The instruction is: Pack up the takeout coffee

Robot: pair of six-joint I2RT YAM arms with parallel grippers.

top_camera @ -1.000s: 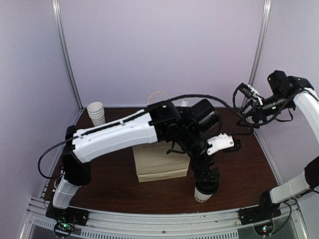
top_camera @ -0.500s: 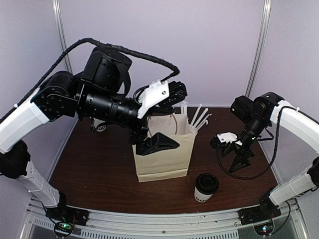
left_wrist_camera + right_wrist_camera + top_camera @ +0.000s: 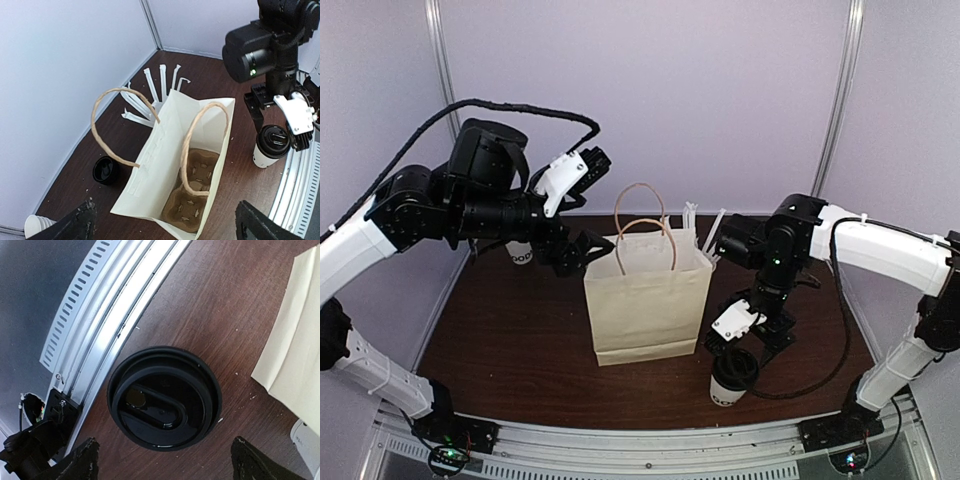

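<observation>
Your left gripper (image 3: pixel 575 212): raised beside the bag's left side, jaws spread wide, empty, wrist camera looking into the bag mouth. Paper bag (image 3: pixel 645 300): upright, open, cardboard carrier (image 3: pixel 192 192) on its floor, likely the cup's seat. Takeout coffee (image 3: pixel 732 378): on table (image 3: pixel 520 330), just right of the bag's front corner. Your right gripper (image 3: pixel 752 335): directly above the lid, fingers parted, apparently not touching; looks lined up for a top-down grab.

Black lettering is carried near the base of the small white paper cup with a black dome lid (image 3: pixel 731 378), and a streaked grain is shown across the dark brown wooden table (image 3: pixel 510 340). The pale tan paper bag (image 3: pixel 645 310) is fitted with darker tan loop handles, and the moulded-pulp cup carrier (image 3: pixel 192 200) is coloured a dull brown. The long paper-wrapped straws (image 3: pixel 150 87) are rendered plain white, the loose round plastic lid (image 3: pixel 105 170) black, and the flat wall panels (image 3: pixel 720 100) pale lilac.
</observation>
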